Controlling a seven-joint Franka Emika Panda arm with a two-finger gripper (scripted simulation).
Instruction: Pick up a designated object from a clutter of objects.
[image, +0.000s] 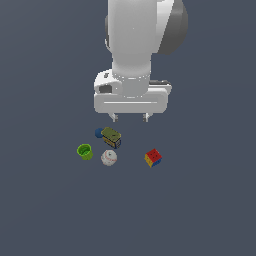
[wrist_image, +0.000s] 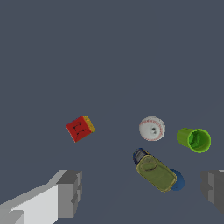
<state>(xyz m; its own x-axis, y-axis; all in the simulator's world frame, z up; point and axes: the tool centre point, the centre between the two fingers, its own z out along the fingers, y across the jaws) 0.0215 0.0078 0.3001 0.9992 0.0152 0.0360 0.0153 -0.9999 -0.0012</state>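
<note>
The white baseball (image: 109, 158) with red stitching lies on the dark floor between the green cup (image: 84, 151) and the puzzle cube (image: 153, 158). In the wrist view the baseball (wrist_image: 152, 128) sits beside the green cup (wrist_image: 194, 139), apart from the red-faced cube (wrist_image: 80, 128). My gripper (image: 130, 118) hangs open and empty above the clutter, behind the baseball; its fingertips (wrist_image: 70, 192) show wide apart in the wrist view. The olive-topped box (image: 111, 137) lies just behind the baseball, over a blue piece (image: 98, 133).
The olive-topped box (wrist_image: 155, 172) and blue piece (wrist_image: 177, 181) lie close to the baseball without touching it. The dark flat floor (image: 200, 210) stretches all around the small cluster.
</note>
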